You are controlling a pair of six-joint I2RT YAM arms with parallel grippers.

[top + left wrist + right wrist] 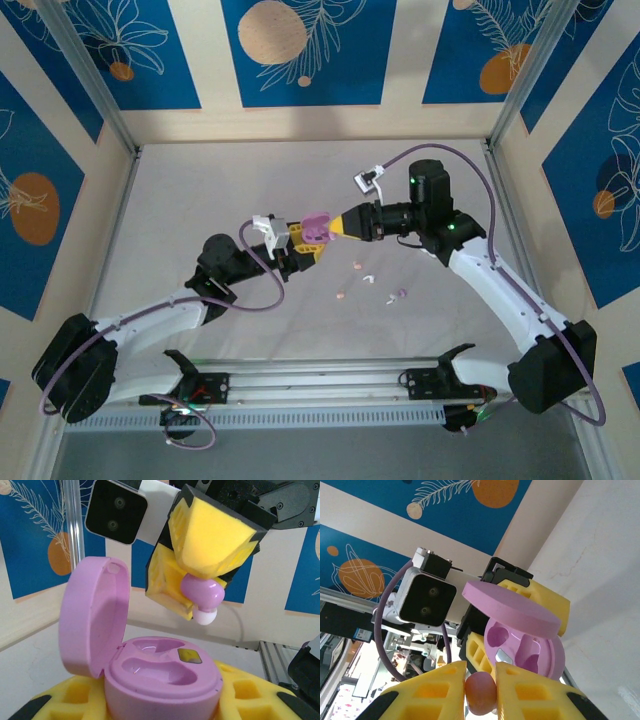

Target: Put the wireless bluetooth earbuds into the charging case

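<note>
- Earbud (202, 592), purple with a white tip, sits pinched in the right gripper (480, 677), just above the open case (165, 680).
- Left gripper (303, 243) clamps that case, lid upright.
- Other earbuds (366, 278) lie scattered on the table (200, 190), near right.

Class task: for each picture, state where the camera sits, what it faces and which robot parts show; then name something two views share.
Top external: above and behind the arms, looking down on the table; both arms, left gripper and right gripper close together.
Left wrist: on the left arm, looking over its own yellow fingers and the open purple case at the right gripper.
Right wrist: on the right arm, looking past its own yellow fingers at that case.
Shared: both wrist views show the case and the pinched earbud.
</note>
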